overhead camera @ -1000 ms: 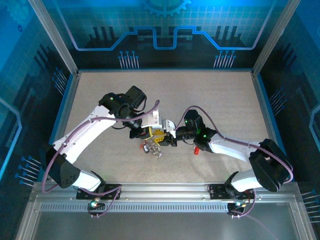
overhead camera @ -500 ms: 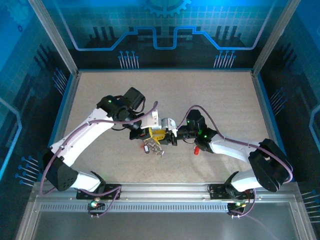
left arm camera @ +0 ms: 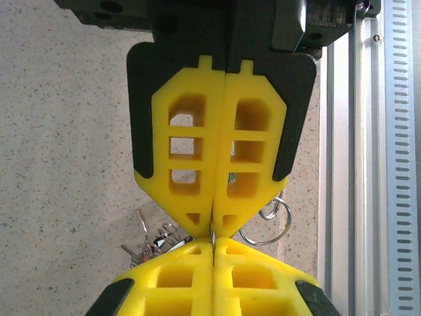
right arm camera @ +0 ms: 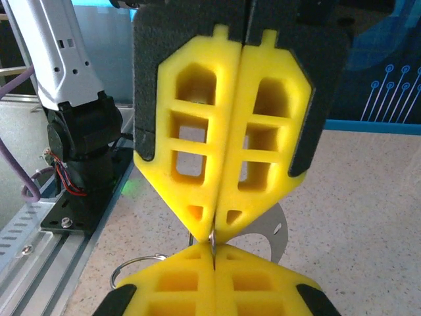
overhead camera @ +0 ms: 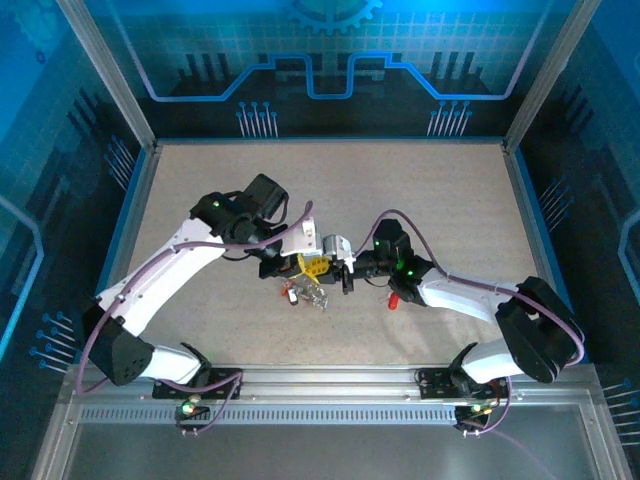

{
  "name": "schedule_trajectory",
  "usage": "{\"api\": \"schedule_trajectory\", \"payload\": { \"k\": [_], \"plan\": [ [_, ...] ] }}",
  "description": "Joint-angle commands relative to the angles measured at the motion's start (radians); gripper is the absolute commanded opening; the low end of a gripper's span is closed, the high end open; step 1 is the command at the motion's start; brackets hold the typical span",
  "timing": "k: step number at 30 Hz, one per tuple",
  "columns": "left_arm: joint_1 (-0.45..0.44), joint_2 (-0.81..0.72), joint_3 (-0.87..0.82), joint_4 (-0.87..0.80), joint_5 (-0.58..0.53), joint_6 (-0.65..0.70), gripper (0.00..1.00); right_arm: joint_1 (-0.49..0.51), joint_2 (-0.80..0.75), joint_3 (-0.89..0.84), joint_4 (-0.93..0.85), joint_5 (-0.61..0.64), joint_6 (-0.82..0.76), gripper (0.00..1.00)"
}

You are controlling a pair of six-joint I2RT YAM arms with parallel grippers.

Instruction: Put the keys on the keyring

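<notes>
My left gripper and right gripper meet tip to tip at mid-table. Both are shut, and each pinches a thin metal edge that seems to be part of the keyring. In the left wrist view the left gripper points at the right gripper's yellow fingertips. In the right wrist view the right gripper has a flat grey metal piece showing behind it. A bunch of keys sits just below the tips. One red key lies apart on the table, right of the grippers.
Thin silver wire rings hang beside the fingertips. The left arm's base and the metal rail at the table's near edge are close by. The speckled tabletop stretches towards the back.
The right gripper's jaws have closed onto the thin metal edge. Both grippers stayed almost where they were.
</notes>
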Motion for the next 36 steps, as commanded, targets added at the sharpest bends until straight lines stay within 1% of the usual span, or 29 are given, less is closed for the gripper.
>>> {"api": "schedule_trajectory", "payload": {
  "k": [1, 3, 5, 8, 10, 12, 14, 19, 21, 25, 31, 36],
  "plan": [
    [0.007, -0.061, -0.018, 0.089, 0.090, -0.052, 0.18, 0.004, 0.020, -0.025, 0.140, 0.023, 0.070, 0.00],
    [0.029, -0.106, -0.042, 0.119, 0.097, -0.077, 0.29, -0.004, 0.024, -0.039, 0.211, 0.041, 0.119, 0.00],
    [0.069, -0.162, -0.077, 0.156, 0.117, -0.105, 0.35, -0.005, 0.023, -0.053, 0.262, 0.061, 0.151, 0.00],
    [0.143, -0.260, -0.166, 0.252, 0.175, -0.179, 0.38, -0.006, 0.022, -0.072, 0.324, 0.082, 0.184, 0.00],
    [0.181, -0.320, -0.241, 0.326, 0.201, -0.229, 0.39, -0.006, 0.023, -0.082, 0.365, 0.097, 0.203, 0.00],
    [0.204, -0.364, -0.315, 0.399, 0.216, -0.278, 0.38, -0.004, 0.027, -0.088, 0.404, 0.099, 0.215, 0.00],
    [0.211, -0.384, -0.376, 0.467, 0.226, -0.327, 0.34, 0.000, 0.028, -0.091, 0.433, 0.105, 0.216, 0.00],
    [0.211, -0.366, -0.443, 0.599, 0.234, -0.425, 0.15, 0.012, 0.034, -0.084, 0.452, 0.117, 0.217, 0.00],
    [0.211, -0.360, -0.453, 0.626, 0.273, -0.427, 0.14, 0.013, 0.035, -0.084, 0.452, 0.126, 0.219, 0.00],
    [0.211, -0.339, -0.460, 0.636, 0.377, -0.418, 0.18, 0.015, 0.033, -0.084, 0.447, 0.140, 0.217, 0.00],
    [0.201, -0.298, -0.445, 0.600, 0.531, -0.392, 0.14, 0.016, 0.036, -0.079, 0.442, 0.157, 0.212, 0.00],
    [0.164, -0.288, -0.452, 0.553, 0.548, -0.360, 0.15, 0.017, 0.039, -0.074, 0.446, 0.170, 0.209, 0.00]
  ]
}}
